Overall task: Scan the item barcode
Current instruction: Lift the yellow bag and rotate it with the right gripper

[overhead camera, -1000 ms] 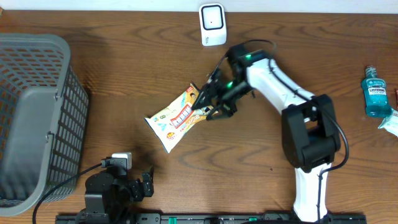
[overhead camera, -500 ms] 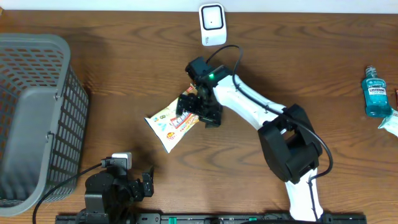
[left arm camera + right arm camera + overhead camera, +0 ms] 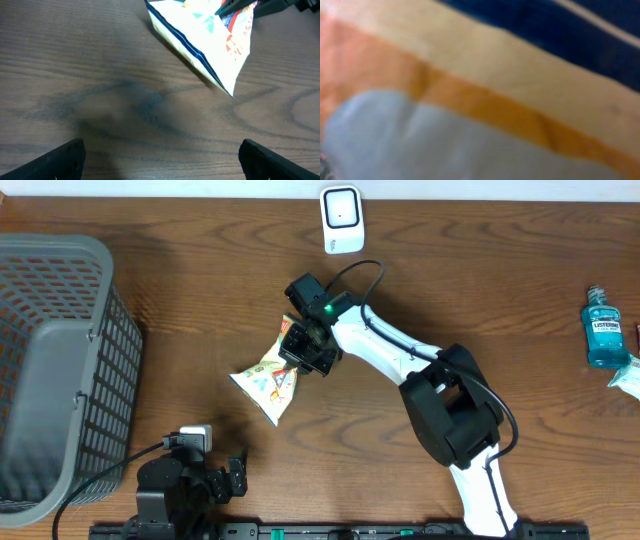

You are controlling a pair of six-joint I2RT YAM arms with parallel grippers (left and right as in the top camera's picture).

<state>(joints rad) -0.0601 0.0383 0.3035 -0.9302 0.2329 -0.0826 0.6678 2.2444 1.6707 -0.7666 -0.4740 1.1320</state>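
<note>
Grasp step: right tool clenched on snack packet; next it likely needs carrying, barcode outward, to the scanner at 12 o'clock.

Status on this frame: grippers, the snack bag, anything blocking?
Left gripper open, away from the bag. Right gripper shut on snack bag, bag tilted. Nothing between bag and white scanner.

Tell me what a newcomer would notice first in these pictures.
The right gripper pinching a colourful snack bag at mid-table, its print filling the right wrist view. Next, the big grey basket at the left edge and the blue mouthwash bottle far right.
</note>
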